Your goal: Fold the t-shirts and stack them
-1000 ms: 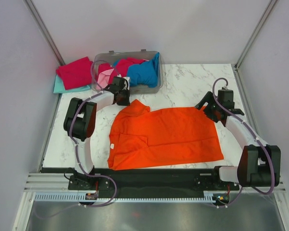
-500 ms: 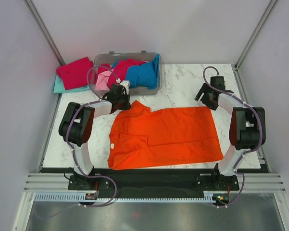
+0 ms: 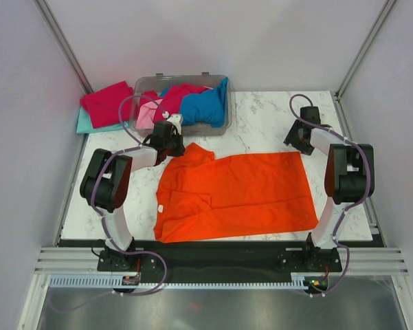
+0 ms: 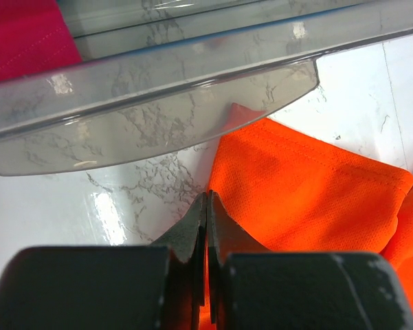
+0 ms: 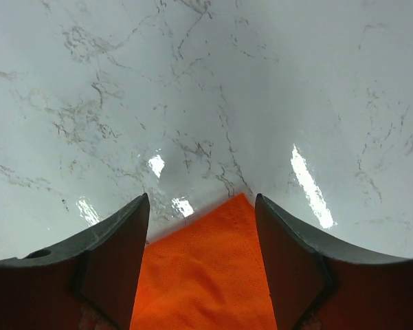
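The soft orange t-shirt (image 3: 240, 196) lies flat on the glossy marble table (image 3: 261, 117) — the left gripper (image 4: 206, 206) is pressed together at its sleeve edge, the right gripper (image 5: 201, 201) spread over its pointed corner.

My bench (image 3: 261, 120) is white marble veined grey. The orange t-shirt (image 3: 237, 196) is bright and plain. My clear grey bin (image 3: 182, 75) shows a blue t-shirt (image 3: 205, 104) and a pink t-shirt (image 3: 146, 115); a crimson t-shirt (image 3: 106, 103) covers a teal t-shirt (image 3: 84, 124).
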Action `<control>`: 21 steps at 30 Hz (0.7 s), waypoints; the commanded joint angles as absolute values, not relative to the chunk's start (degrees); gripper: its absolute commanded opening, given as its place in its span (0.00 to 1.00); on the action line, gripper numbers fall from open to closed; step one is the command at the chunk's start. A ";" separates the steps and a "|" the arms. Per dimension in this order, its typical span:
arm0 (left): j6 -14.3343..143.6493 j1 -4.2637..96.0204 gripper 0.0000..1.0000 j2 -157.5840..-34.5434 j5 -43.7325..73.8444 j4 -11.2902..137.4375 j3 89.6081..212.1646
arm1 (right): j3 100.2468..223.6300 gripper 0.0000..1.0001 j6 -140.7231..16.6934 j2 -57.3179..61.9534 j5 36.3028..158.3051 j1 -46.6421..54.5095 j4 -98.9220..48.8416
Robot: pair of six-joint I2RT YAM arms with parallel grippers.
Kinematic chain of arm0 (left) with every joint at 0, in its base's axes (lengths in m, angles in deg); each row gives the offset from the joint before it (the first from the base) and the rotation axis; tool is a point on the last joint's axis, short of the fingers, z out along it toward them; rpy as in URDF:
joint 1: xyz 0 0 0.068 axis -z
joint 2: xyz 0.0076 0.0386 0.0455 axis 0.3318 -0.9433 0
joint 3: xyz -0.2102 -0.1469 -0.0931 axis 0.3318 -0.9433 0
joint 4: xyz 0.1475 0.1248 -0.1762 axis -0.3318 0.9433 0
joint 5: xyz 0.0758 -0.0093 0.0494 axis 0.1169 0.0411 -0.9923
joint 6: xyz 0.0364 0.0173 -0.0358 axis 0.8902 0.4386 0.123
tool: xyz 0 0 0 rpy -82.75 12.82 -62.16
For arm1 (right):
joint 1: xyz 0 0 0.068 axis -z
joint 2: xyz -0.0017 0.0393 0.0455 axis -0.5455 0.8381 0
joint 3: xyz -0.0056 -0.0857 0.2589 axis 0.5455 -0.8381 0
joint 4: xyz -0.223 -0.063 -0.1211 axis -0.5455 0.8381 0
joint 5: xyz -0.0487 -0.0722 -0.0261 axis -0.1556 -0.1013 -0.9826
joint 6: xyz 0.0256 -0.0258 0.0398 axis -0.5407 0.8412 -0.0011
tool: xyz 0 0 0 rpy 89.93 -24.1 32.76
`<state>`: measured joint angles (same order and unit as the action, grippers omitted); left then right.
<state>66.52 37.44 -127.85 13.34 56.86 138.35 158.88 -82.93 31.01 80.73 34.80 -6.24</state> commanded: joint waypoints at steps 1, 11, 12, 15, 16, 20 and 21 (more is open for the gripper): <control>66.48 37.22 0.02 -125.95 12.59 53.93 138.83 | 159.17 0.70 -82.09 32.24 79.82 34.99 -6.39; 66.31 37.22 0.02 -126.12 12.24 54.02 138.83 | 153.81 0.57 -83.50 30.22 81.93 34.91 -9.29; 66.31 37.22 0.02 -126.04 12.24 54.02 138.92 | 153.54 0.52 -83.59 29.96 81.93 34.91 -9.37; 66.31 37.13 0.02 -125.95 12.33 54.02 138.83 | 152.75 0.37 -83.50 29.52 82.54 34.91 -9.64; 66.31 37.22 0.02 -125.95 12.24 54.02 138.83 | 152.58 0.34 -83.50 29.43 82.54 34.91 -9.64; 67.44 38.01 0.02 -125.69 11.81 55.06 139.27 | 152.13 0.07 -82.62 28.99 82.46 34.99 -9.46; 67.54 38.45 0.02 -125.60 11.02 55.50 139.53 | 152.13 0.02 -82.36 28.73 82.46 34.91 -9.29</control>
